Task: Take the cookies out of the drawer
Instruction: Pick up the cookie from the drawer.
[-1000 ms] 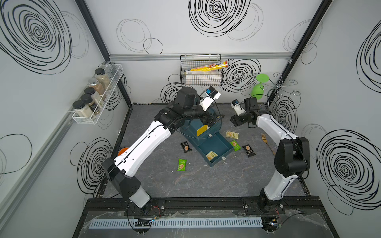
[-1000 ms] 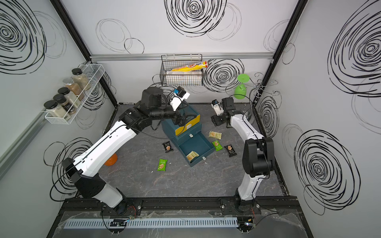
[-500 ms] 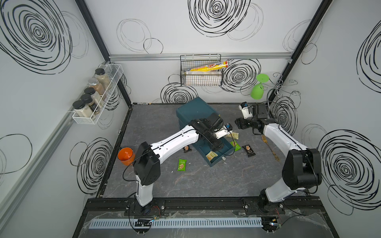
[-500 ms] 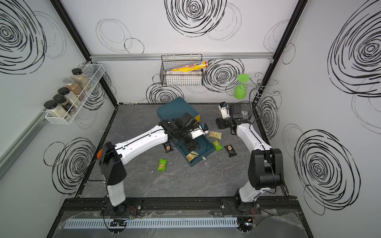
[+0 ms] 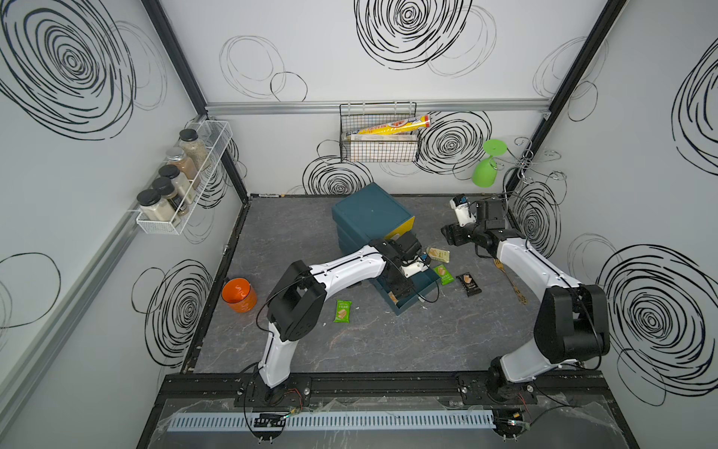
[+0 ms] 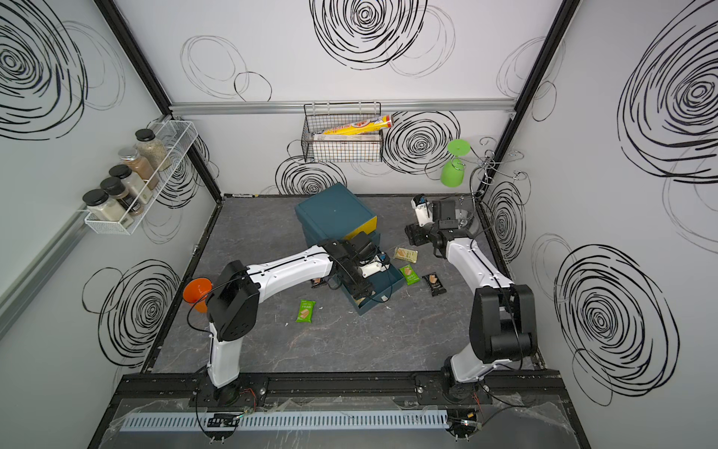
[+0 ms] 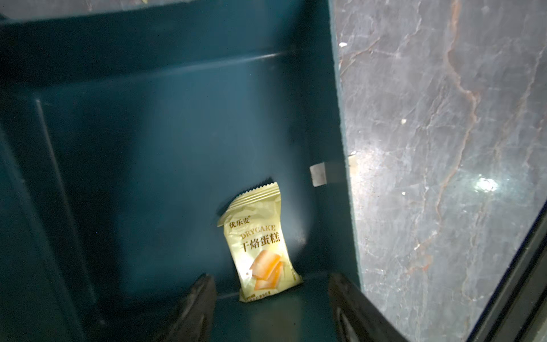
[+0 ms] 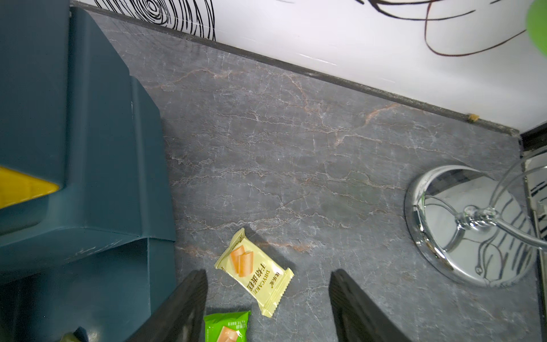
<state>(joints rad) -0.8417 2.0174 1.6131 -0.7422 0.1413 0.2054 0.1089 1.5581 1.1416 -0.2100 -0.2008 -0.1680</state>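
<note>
**Left claw down in the open drawer**

On the grey counter (image 5: 388,350), the left arm (image 5: 342,268) bends low over the open blue drawer (image 7: 148,133). The left claw (image 7: 269,277) points down inside, spread wide. A cream cookie packet (image 7: 260,245) lies by its tips. The right arm (image 5: 532,268) reaches far back. The right claw (image 8: 268,272) hangs spread above a second cream packet (image 8: 254,274).

The left claw (image 7: 269,285) points downward with jaws apart; the right claw (image 8: 268,282) hovers, jaws equally spread.
</note>
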